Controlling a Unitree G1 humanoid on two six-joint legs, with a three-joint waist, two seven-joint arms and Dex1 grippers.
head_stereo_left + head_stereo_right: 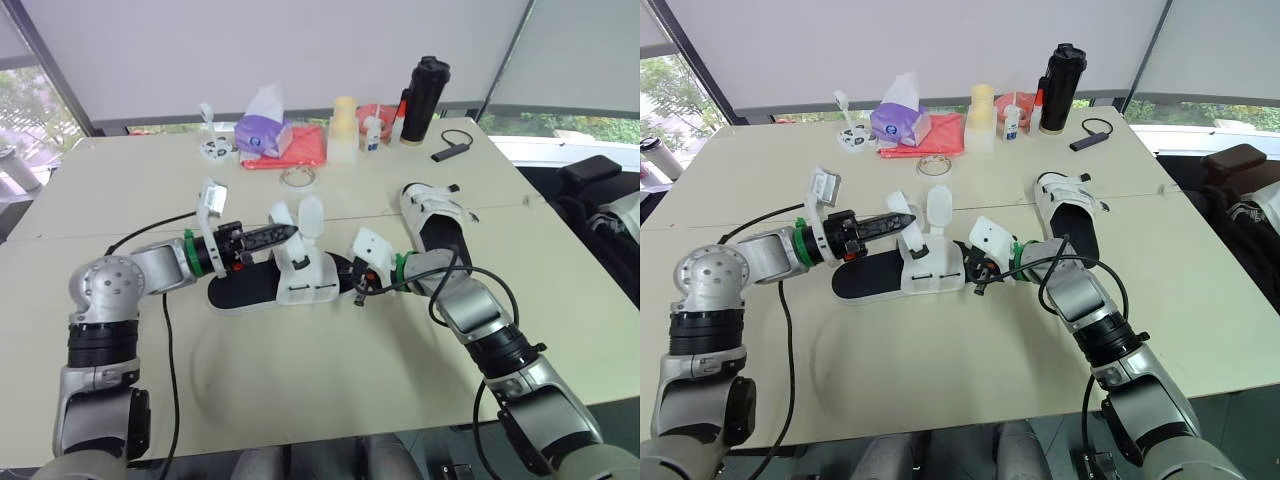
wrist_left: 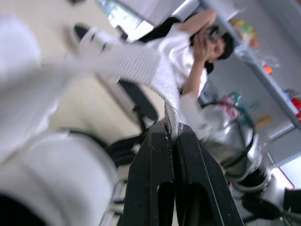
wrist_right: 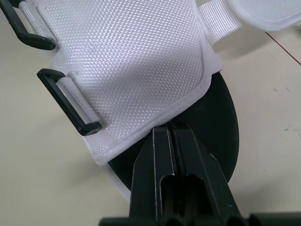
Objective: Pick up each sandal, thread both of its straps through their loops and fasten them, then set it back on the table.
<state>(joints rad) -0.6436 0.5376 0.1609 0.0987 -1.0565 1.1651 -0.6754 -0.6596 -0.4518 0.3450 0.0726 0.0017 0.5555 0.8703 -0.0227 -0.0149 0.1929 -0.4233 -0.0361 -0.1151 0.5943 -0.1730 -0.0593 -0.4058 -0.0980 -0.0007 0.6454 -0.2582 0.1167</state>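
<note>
Seen from the head, the near sandal (image 1: 275, 288) lies flat on the table (image 1: 330, 390) between the two arms. Its two straps (image 1: 312, 215) stand up unthreaded, so both threadings and fastenings remain to be done on this one. The far sandal (image 1: 435, 215) rests beyond the right arm; bands lie across it, but I cannot tell whether they are fastened. The left gripper (image 1: 290, 232) reaches in from the robot's left at the raised straps, and the right gripper (image 1: 358, 285) meets the sandal's right end. In the left wrist view, the fingers (image 2: 150, 188) are together, clamped on one strap (image 2: 141, 66) that runs away from their tips. In the right wrist view, the fingers (image 3: 157, 155) are pressed together on the edge of the white side panel (image 3: 127, 66), and its black loops (image 3: 70, 106) sit empty just beside them.
</note>
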